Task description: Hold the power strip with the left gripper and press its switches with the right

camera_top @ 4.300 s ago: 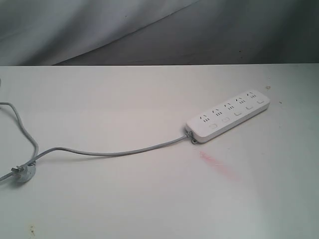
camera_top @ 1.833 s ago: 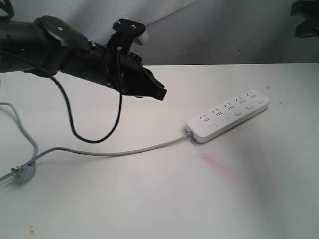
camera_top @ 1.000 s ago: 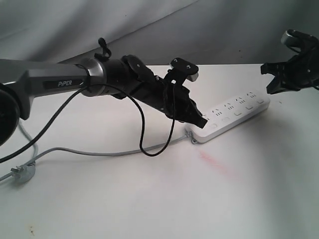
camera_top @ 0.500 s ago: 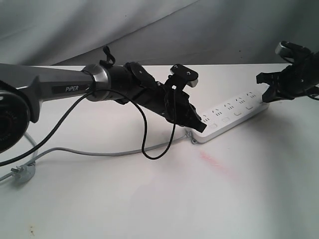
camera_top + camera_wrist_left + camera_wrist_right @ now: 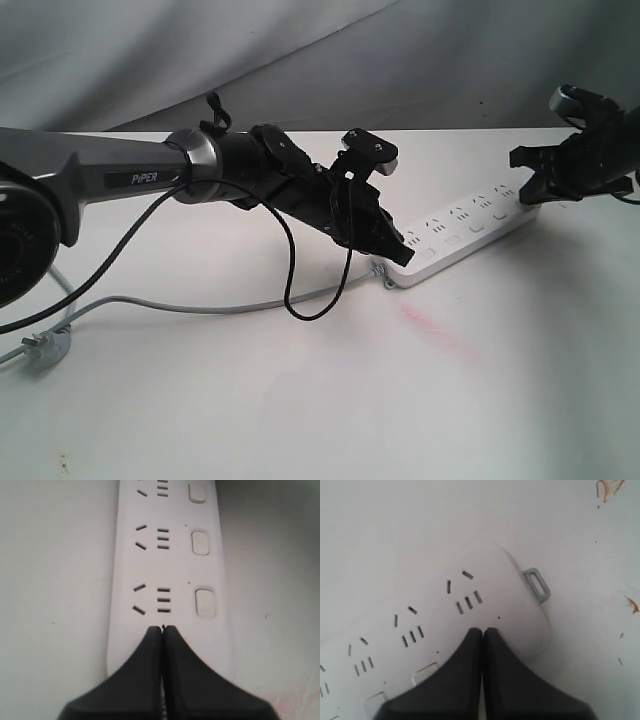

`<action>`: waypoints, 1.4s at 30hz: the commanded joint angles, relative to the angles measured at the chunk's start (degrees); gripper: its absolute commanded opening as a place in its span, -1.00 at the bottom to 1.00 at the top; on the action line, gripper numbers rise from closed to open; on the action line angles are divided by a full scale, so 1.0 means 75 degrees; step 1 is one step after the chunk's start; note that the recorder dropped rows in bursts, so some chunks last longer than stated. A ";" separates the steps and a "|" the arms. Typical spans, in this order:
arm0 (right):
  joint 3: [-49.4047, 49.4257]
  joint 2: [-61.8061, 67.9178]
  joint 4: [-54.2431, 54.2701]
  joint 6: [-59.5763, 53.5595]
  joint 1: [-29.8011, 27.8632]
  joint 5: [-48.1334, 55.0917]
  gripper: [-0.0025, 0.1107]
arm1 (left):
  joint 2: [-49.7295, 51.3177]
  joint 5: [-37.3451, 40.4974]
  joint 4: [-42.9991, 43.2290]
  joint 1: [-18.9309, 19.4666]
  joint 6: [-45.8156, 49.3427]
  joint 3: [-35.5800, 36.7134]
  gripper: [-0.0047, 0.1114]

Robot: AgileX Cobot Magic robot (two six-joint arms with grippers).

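Since half a second ago the right gripper (image 5: 530, 180) has edged slightly inward over the far end of the power strip (image 5: 470, 230), while the left gripper (image 5: 400, 250) has kept its place at the strip's cord end.

A creased grey cloth (image 5: 300, 60) hangs behind the strip as the backdrop. The white table (image 5: 300, 400) carries the strip, which lies flat on it. The long left arm (image 5: 130, 175), lettered PIPER, reaches toward the strip's cord end.

In the left wrist view the left gripper (image 5: 163, 629) has its fingers pressed together with nothing between them. Its tip is over the strip's (image 5: 175, 565) cord end, and contact cannot be told. In the right wrist view the right gripper (image 5: 483, 630) is likewise closed on nothing, its tip above the strip's (image 5: 505, 605) far end.

A thin grey cord (image 5: 200, 308) runs from the strip to a small plug (image 5: 45, 348) well away from it. The switches (image 5: 205, 602) sit in a row along one long edge of the strip. A faint red smear (image 5: 430, 330) marks the table just in front of the strip's cord end.
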 commanded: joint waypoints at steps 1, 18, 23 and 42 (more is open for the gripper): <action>-0.0049 -0.0002 0.0185 -0.0237 0.0128 -0.0197 -0.96 | 0.0013 -0.0024 0.0026 -0.0034 0.0023 -0.0009 -0.92; -0.0049 -0.0002 -0.1068 0.0502 0.0237 -0.0393 -0.96 | 0.0013 -0.0024 0.0026 -0.0034 0.0023 -0.0009 -0.92; -0.0049 0.0082 -0.1289 0.0660 0.0321 -0.0393 -0.96 | 0.0013 -0.0024 0.0026 -0.0034 0.0023 -0.0009 -0.92; -0.0049 0.0382 -0.4545 0.3330 0.1273 -0.0331 -0.96 | 0.0013 -0.0007 0.0026 -0.0034 -0.0035 -0.0009 -0.92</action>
